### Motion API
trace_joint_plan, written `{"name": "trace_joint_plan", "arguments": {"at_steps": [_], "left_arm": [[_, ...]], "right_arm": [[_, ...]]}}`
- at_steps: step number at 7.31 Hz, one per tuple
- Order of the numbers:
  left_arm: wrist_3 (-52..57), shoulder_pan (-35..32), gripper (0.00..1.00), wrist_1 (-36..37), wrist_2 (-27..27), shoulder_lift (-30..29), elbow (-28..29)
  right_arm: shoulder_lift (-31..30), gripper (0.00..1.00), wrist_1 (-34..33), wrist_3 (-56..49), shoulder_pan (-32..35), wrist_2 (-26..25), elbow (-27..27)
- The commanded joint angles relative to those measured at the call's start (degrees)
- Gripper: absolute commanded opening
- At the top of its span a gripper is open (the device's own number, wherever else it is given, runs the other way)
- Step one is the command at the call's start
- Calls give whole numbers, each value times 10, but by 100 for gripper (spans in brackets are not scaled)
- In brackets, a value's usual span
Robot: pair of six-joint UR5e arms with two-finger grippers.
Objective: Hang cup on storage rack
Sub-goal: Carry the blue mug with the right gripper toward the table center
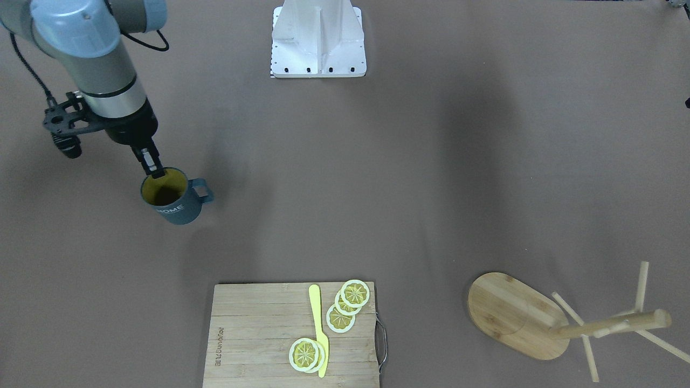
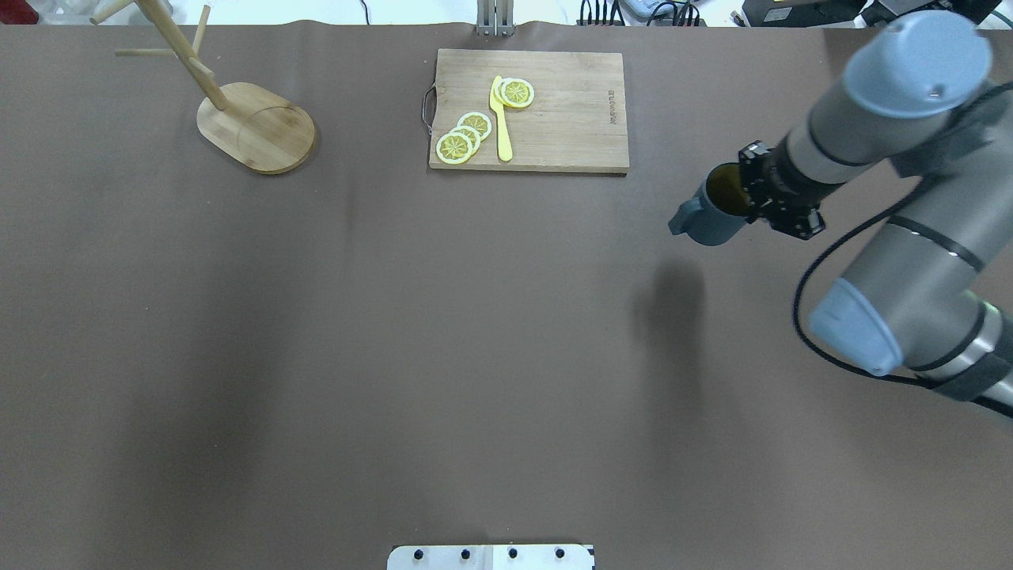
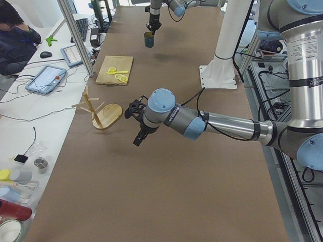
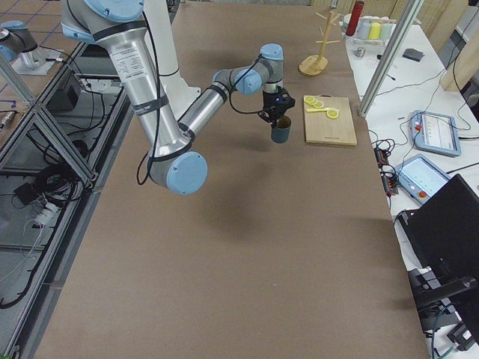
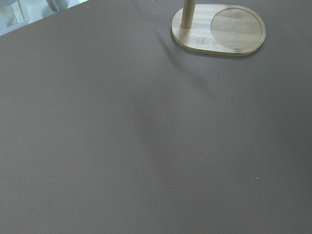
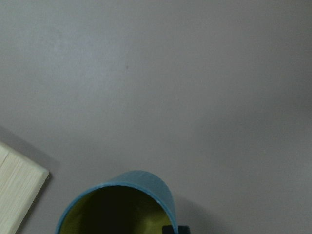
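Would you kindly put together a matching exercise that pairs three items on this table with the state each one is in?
Things:
1. slate-blue cylindrical mug
2. light wooden mug tree
3. yellow plastic knife

States:
A. lying on the rectangular bamboo cutting board
B. standing with bare pegs
C. gripped at the rim by the right end effector

Pairs: 1-C, 2-B, 3-A

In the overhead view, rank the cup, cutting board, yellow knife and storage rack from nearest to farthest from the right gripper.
1. cup, gripped at its rim by the right gripper.
2. cutting board, far middle of the table.
3. yellow knife, on the board's left half.
4. storage rack, far-left corner.
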Motion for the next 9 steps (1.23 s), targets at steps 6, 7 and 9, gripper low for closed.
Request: {"name": "trace_joint_plan", "arguments": {"at_steps": [6,7,9], "left_arm": [[-1,0,99,0,-1,2,1],[-1,0,99,-1,-1,2,3],[0,0,99,-1,-1,2,5]], "right_arm": [[327,0,-12,376,-102,-44,-328],[369,0,-8,409,-110,-43,-396],[398,0,17,433,-130,-43,-450]]}}
